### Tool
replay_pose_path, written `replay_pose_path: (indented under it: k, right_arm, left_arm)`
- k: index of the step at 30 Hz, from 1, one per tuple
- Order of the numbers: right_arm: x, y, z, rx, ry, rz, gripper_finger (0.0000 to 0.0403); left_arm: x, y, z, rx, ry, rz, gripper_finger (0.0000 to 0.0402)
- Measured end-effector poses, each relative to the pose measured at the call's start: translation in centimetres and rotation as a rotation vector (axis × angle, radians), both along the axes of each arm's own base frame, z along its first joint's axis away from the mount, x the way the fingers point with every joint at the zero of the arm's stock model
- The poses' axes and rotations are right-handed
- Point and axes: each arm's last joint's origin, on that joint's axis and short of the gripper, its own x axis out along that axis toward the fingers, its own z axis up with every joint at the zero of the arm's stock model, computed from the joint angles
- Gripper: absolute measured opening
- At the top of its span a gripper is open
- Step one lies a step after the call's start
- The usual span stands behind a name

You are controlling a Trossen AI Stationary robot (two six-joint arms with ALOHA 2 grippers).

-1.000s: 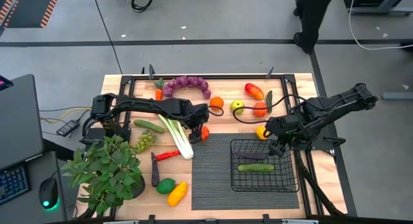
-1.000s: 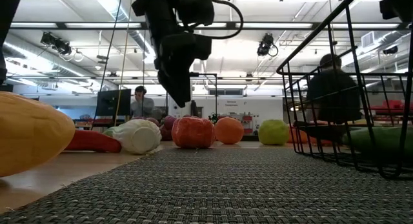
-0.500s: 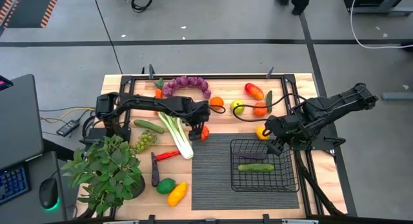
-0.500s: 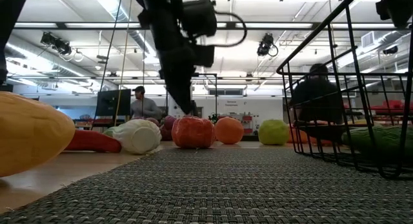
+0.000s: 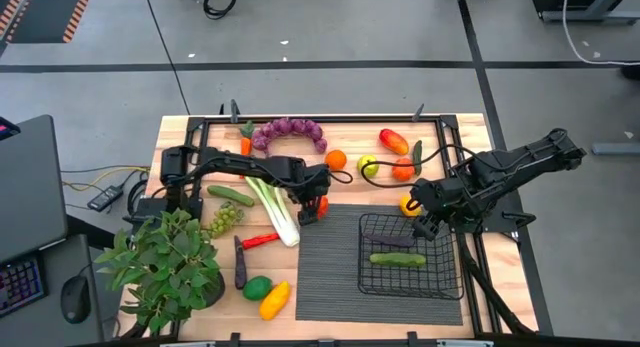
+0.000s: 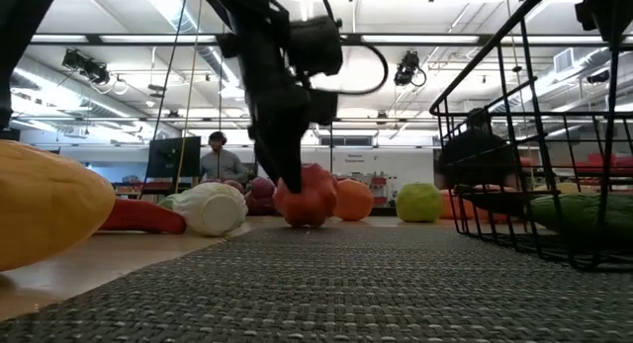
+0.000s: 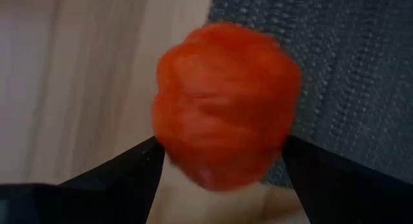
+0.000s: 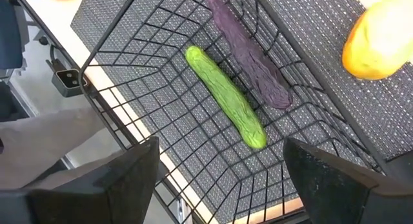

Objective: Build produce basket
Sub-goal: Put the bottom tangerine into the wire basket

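at the bottom of the high view, a yellow pepper (image 5: 274, 299) and a lime (image 5: 257, 286) lie on the worktop (image 5: 470, 137) just right of the potted plant (image 5: 165, 267), with a dark eggplant (image 5: 239, 264) and a small red chili (image 5: 262, 240) a little above them. lower right of centre, the basket (image 5: 409, 253) stands on the right part of the ribbed mat (image 5: 328, 267); a cucumber (image 8: 226, 97) lies inside it beside a long purple piece (image 8: 248, 56). the right pincer (image 5: 428, 225) hovers at the basket's upper right rim, its fingers spread wide with nothing between them, and a yellow fruit (image 5: 407, 204) sits just above the basket.

at mid frame the left pincer (image 5: 311, 208) is closed on a red tomato (image 7: 226, 104) at the mat's upper left corner; in the low view the tomato (image 6: 307, 196) is tilted between the fingers, down near the surface. a leek (image 5: 272, 209) lies just left of it, green grapes (image 5: 224, 219) and a second cucumber (image 5: 231, 195) further left.

toward the top edge of the worktop lie an orange (image 5: 336, 159), a green apple (image 5: 368, 165), a red-orange pepper (image 5: 393, 141), a carrot (image 5: 245, 142) and purple grapes (image 5: 289, 132).
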Motion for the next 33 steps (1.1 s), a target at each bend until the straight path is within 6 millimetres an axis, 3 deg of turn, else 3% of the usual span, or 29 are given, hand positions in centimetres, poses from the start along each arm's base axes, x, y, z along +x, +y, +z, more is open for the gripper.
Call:
replay_pose_path:
  k: [11,21,25,33]
  right_arm:
    - [0.0,0.0,0.0,-0.01,-0.004,-0.004,0.033]
    - [0.0,0.0,0.0,-0.013,-0.005,-0.004,0.0329]
    - [0.0,-0.1,0.0,-0.015,0.0,-0.003,0.0329]
    - [0.0,-0.2,-0.1,-0.07,-0.017,-0.024,0.0329]
  left_arm:
    - [0.7,0.0,0.3,-0.008,-0.079,0.027,0.0313]
    - [0.8,-0.1,0.6,-0.023,-0.093,0.044,0.0258]
    - [0.8,-0.2,2.0,-0.1,-0.102,0.046,0.0264]
    - [2.0,-2.7,5.7,-0.125,-0.22,-0.1,0.0282]
